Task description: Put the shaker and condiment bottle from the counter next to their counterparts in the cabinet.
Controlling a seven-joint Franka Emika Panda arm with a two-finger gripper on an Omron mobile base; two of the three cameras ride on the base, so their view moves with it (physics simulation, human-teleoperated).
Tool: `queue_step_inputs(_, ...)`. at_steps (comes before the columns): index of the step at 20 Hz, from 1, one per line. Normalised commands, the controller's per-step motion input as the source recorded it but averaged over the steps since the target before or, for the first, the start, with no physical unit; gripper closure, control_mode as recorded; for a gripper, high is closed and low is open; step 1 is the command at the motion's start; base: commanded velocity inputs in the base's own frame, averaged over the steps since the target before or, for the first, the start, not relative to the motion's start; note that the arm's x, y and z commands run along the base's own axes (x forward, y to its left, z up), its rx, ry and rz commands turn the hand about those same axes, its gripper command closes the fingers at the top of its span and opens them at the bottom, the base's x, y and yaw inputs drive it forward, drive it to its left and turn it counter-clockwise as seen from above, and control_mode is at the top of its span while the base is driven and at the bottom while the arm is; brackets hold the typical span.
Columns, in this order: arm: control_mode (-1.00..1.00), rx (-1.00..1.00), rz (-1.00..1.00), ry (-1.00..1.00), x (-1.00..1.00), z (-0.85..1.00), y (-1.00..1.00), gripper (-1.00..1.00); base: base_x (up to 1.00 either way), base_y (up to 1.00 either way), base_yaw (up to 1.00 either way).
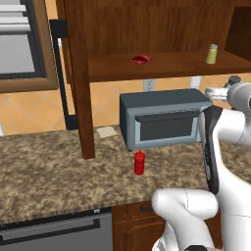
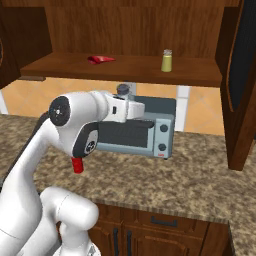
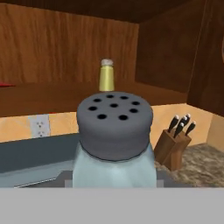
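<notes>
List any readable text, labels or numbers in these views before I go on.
None can be read.
Toaster oven: a small red mark at the lower right of its front, too small to read.
Shaker, red condiment bottle, yellow-green shaker: no labels show.

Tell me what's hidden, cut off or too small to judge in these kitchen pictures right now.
- Gripper jaws: hand view, the pale blue-grey shaker with the grey perforated cap covers the fingertips, so the grip cannot be confirmed.
- All-red squeeze bottle: right base view, the white arm hides its upper part.
- Small flattish red item on the dark wooden cabinet shelf: too small to identify.
- Knife block: hand view, base cut off.
</notes>
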Motion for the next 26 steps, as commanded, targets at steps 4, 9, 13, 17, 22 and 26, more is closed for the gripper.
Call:
queue_step_inputs(4,-1.00,-0.14,-0.11,0.00,-0.03,0.89,-0.23,1.00,0.00,0.00,0.00)
queue_step_inputs(9,-1.00,-0.02,0.05,0.01,-0.21,0.59,0.10,1.00,0.00,0.00,0.00)
queue_step_inputs(13,-1.00,-0.01,0.03,0.02,0.06,-0.02,0.06,1.00,0.00,0.00,0.00)
queue_step_inputs(17,-1.00,0.00,-0.03,0.05,0.35,0.00,0.39,1.00,0.00,0.00,0.00)
queue_step_inputs(22,-1.00,0.00,-0.04,0.00,0.18,0.00,0.19,1.00,0.00,0.00,0.00)
queue_step_inputs(26,-1.00,0.02,0.00,0.03,0.36,-0.12,0.00,1.00,0.00,0.00,0.00)
